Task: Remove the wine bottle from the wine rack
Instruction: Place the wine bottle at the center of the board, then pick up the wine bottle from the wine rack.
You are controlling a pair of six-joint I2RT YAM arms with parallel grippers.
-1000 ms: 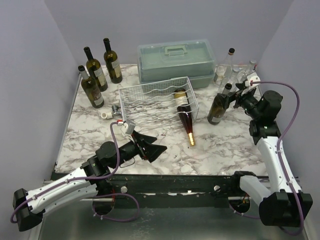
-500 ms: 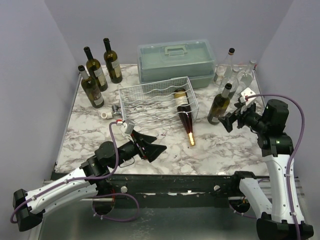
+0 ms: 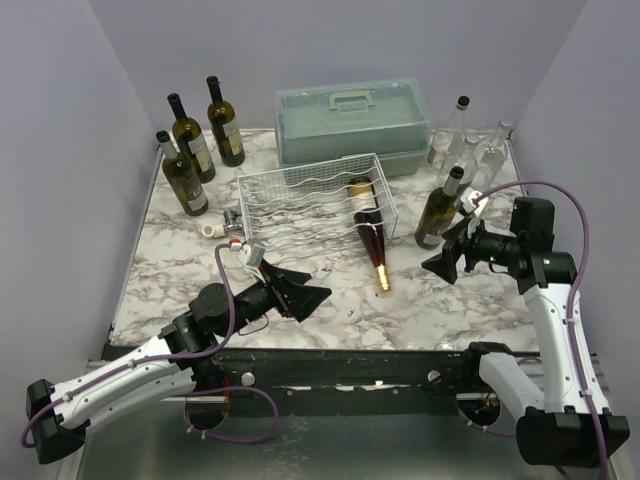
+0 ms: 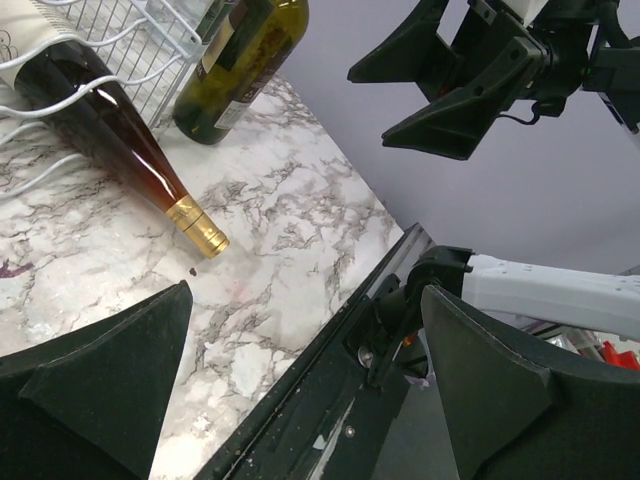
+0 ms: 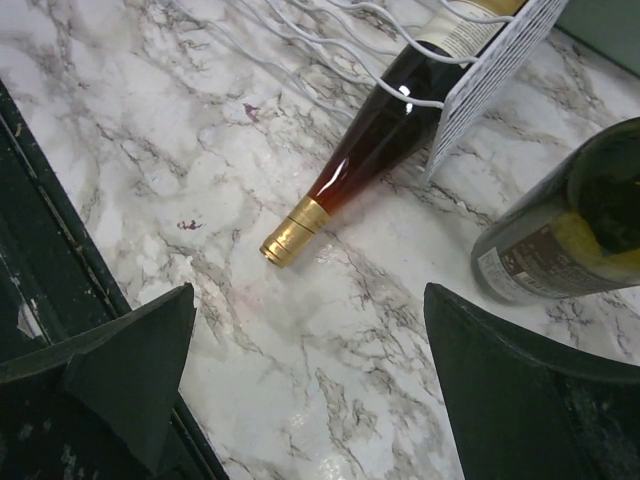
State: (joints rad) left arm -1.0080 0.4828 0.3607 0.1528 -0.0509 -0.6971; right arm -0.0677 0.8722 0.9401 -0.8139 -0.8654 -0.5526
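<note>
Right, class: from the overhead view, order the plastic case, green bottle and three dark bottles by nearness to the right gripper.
1. Green bottle, beside the right gripper.
2. Plastic case, back centre.
3. Three dark bottles, back left.

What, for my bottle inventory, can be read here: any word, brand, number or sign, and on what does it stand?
No text can be read in any view.
Wine bottle lying on the wine rack: label print too blurred.
White mesh end of the rack beside it: no print.
Green bottle: label blurred.
Three dark bottles at the far left: labels too small.
</note>
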